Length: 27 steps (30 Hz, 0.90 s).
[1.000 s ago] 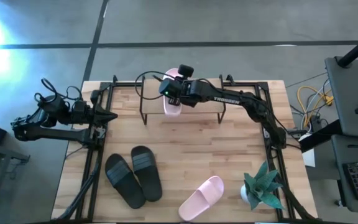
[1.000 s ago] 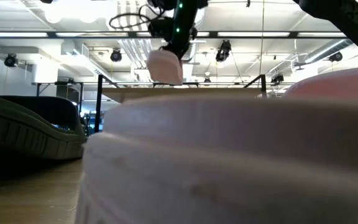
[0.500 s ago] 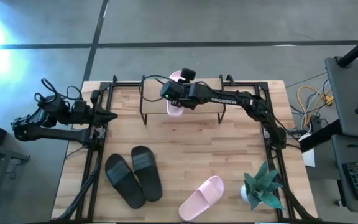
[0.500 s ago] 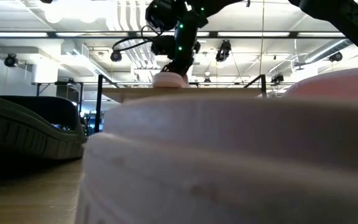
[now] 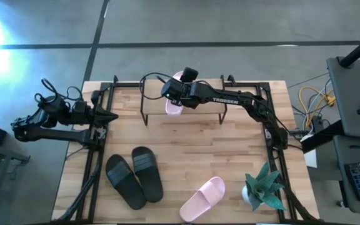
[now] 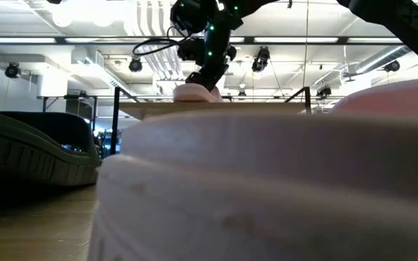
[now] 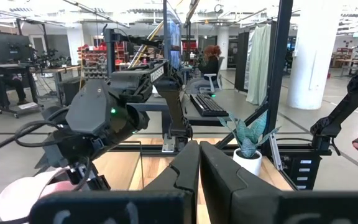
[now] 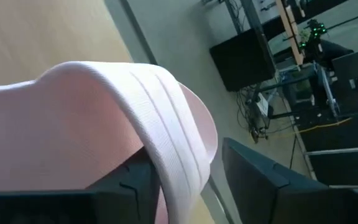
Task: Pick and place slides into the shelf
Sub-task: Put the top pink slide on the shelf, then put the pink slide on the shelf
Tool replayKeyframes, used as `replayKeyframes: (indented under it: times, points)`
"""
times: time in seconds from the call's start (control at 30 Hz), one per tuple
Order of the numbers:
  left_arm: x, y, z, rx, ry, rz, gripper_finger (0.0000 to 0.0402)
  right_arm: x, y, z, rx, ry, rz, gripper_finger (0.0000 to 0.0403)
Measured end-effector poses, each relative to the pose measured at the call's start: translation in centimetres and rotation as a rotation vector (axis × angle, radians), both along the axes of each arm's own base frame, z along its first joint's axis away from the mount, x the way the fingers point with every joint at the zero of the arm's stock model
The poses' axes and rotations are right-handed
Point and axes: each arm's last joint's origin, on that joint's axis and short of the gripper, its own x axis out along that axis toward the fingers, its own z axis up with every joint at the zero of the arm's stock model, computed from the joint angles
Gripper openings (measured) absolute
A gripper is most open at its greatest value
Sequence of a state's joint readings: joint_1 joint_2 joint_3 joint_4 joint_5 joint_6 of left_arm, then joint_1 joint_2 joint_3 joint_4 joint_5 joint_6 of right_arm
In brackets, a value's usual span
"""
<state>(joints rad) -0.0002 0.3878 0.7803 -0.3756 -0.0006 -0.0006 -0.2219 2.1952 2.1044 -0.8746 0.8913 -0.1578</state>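
Note:
One light pink slide [image 5: 174,105] lies on the shelf [image 5: 155,103] at the table's far side, also seen in the low view as the pink slide [image 6: 197,93] on the plank top [image 6: 151,110]. My right gripper [image 8: 188,158] stands open over it, with the slide's strap between its fingers. The other pink slide [image 5: 202,199] lies near the front edge. The black pair [image 5: 134,176] lies at the front left. My left gripper [image 7: 199,171] is shut on nothing and waits at the table's left edge [image 5: 110,117]. My right gripper stands around the pink slide's strap [image 8: 166,124] from above, one finger [image 8: 129,183] under the strap and one [image 8: 260,180] outside it. The outer finger is clear of the strap. Whether the inner finger touches it I cannot tell. The slide rests on the shelf's top.
A potted plant [image 5: 264,187] stands at the front right corner. Black frame rails run along the table's left and right sides [image 5: 92,162]. In the low view the near pink slide [image 6: 267,188] fills the foreground and a black slide [image 6: 27,148] shows at the left.
My right gripper has gone down toward the shelf with the pink slide. The slide hung tilted above the plank a second ago and now lies on the shelf's top.

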Motion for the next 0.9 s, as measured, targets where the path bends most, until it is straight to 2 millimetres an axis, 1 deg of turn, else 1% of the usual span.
replayKeyframes:
  times: [0.13, 0.23, 0.37, 0.47, 0.63, 0.7, 0.77, 0.83, 0.87, 0.9]
  points:
    - [0.0, 0.0, 0.0, 0.0, -0.001, 0.0, 0.0, 0.2, 0.8, 0.0, -0.001, 0.009, 0.022, 0.0168]
    - [0.0, 0.0, 0.0, 0.0, 0.0, 0.0, 0.0, 0.4, 1.9, 0.0, -0.004, 0.025, 0.051, 0.0168]
    - [0.0, 0.0, 0.0, 0.0, 0.0, 0.0, 0.0, 0.8, 4.0, 0.1, -0.014, 0.053, 0.113, 0.0167]
    - [0.0, 0.0, 0.0, 0.0, 0.0, 0.0, 0.0, 0.9, 6.1, 0.6, -0.038, 0.049, 0.143, 0.0168]
    - [0.0, 0.0, 0.0, 0.0, 0.0, 0.0, 0.0, 0.8, 10.5, 3.0, -0.13, 0.003, 0.171, 0.0169]
    - [0.0, 0.0, 0.0, 0.0, 0.0, -0.001, 0.0, 0.4, 11.9, 4.2, -0.158, -0.015, 0.17, 0.0169]
    - [0.0, 0.0, 0.0, 0.0, 0.0, 0.0, 0.0, -0.3, 13.6, 5.6, -0.159, -0.07, 0.156, 0.0168]
    - [0.0, 0.0, 0.0, 0.0, 0.0, 0.0, 0.0, -1.4, 15.6, 7.2, -0.103, -0.197, 0.121, 0.0167]
    - [0.0, 0.0, 0.0, 0.0, 0.0, 0.0, 0.0, -2.2, 16.6, 7.9, -0.047, -0.272, 0.092, 0.0167]
    - [0.0, 0.0, 0.0, 0.0, 0.0, 0.0, 0.0, -3.0, 17.4, 8.1, 0.028, -0.342, 0.052, 0.0167]
